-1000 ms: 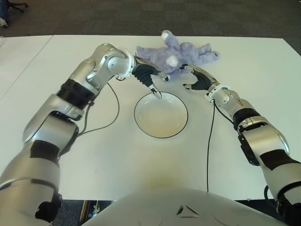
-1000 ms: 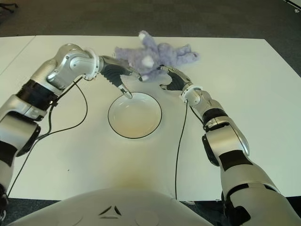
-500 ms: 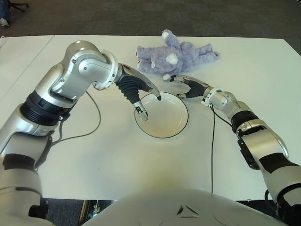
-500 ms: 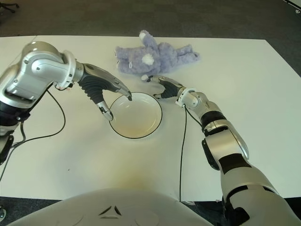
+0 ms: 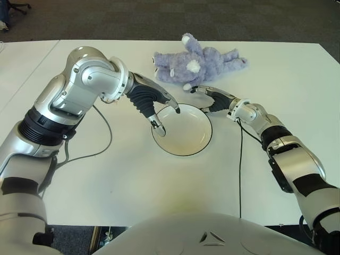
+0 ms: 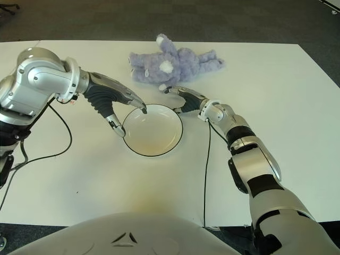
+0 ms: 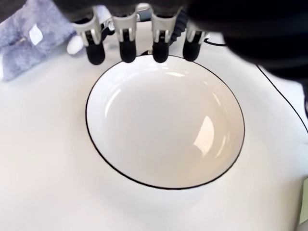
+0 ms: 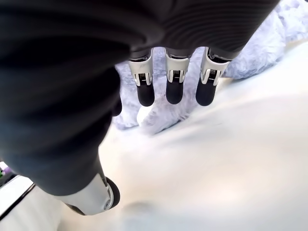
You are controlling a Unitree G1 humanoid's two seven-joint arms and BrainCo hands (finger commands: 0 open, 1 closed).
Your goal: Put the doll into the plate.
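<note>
The doll [image 5: 199, 61], a purple plush animal, lies on the white table [image 5: 106, 180] just behind the plate, and no hand holds it. The plate [image 5: 186, 141] is white with a thin black rim and holds nothing. My left hand [image 5: 164, 113] hovers over the plate's left rim with its fingers [image 7: 127, 50] spread and empty; the plate [image 7: 163, 125] fills its wrist view. My right hand [image 5: 208, 98] is low between the doll and the plate's far right rim. Its fingers [image 8: 174, 91] are extended toward the doll [image 8: 163, 113] without touching it.
A black cable [image 5: 103, 143] trails from my left arm across the table, left of the plate. Another black cable [image 5: 239, 159] runs from my right wrist toward the near edge. Dark carpet [image 5: 159, 18] lies beyond the table's far edge.
One second ago both hands were up against the doll. They have since pulled back toward the plate, leaving the doll on the table where it was.
</note>
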